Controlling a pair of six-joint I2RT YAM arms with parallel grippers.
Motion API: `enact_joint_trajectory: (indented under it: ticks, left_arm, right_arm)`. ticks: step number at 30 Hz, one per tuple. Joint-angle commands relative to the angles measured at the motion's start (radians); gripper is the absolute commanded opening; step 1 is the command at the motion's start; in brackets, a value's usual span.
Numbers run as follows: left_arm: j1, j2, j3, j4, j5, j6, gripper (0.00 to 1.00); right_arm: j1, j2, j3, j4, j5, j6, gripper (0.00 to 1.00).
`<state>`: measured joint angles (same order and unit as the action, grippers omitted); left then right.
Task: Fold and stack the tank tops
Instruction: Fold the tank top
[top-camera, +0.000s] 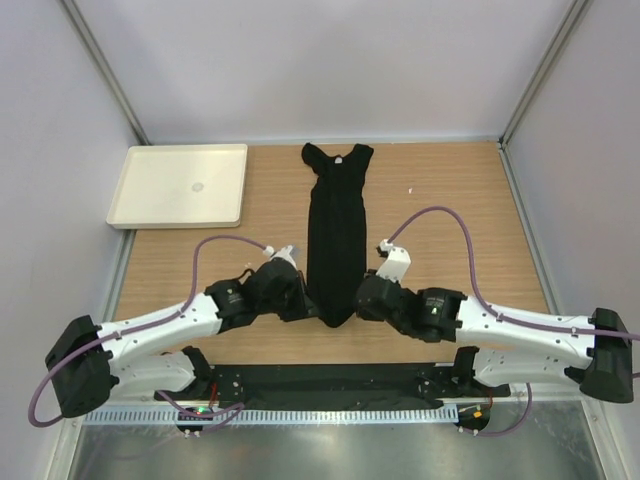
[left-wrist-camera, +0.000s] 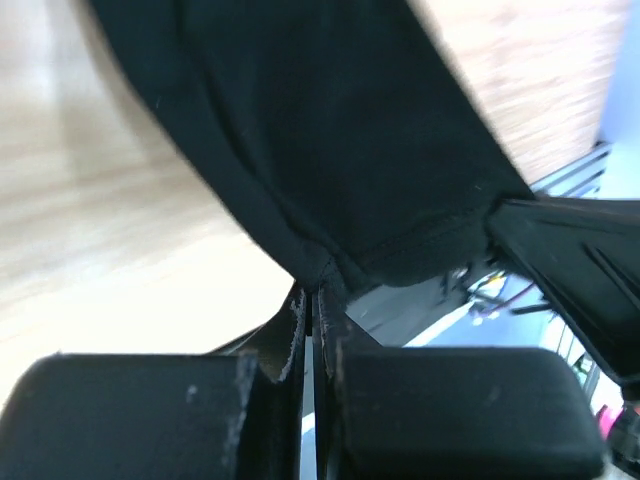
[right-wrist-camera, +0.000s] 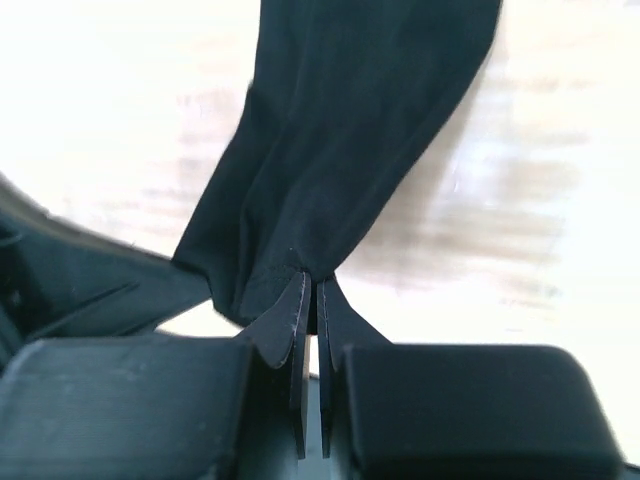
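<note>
Your left gripper (left-wrist-camera: 312, 300) and right gripper (right-wrist-camera: 310, 290) each pinch the near hem of the black tank top (top-camera: 335, 240), lying lengthwise on the table (top-camera: 450, 190). It looks like light, limp fabric (it would sag between grips), so hold the hem corners.

Plain black tank top (top-camera: 336, 240), cream tray (top-camera: 180, 186), tan wood-grain table (top-camera: 450, 190)

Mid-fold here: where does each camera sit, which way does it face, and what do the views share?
Top external: above and behind the arm bases, looking down on the table, tray and tank top; both arms show, with the left gripper and right gripper at the near hem.
Left wrist: on the left wrist, looking along its own gripper, shut on the hem.
Right wrist: on the right wrist, looking along its own gripper, shut on the hem.
Shared: all three show the tank top on the table.
</note>
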<state>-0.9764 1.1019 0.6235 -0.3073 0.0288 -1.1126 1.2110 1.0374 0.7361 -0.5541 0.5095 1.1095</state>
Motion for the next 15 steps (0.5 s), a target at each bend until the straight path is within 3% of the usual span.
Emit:
enact_joint_trajectory:
  ticks: [1,7,15]
  left_arm:
    - [0.056,0.036,0.097,-0.075,-0.033,0.095,0.0]
    - [0.208,0.171,0.244,-0.081,0.062,0.192,0.0]
    - [0.335,0.421,0.404,-0.012,0.14,0.249,0.0]
  right_arm:
    - [-0.107,0.048,0.101,-0.052,0.043,-0.121,0.01]
    - [-0.342,0.142,0.173,0.042,-0.109,-0.289,0.01]
    - [-0.484,0.349,0.336,0.112,-0.158,-0.422,0.01]
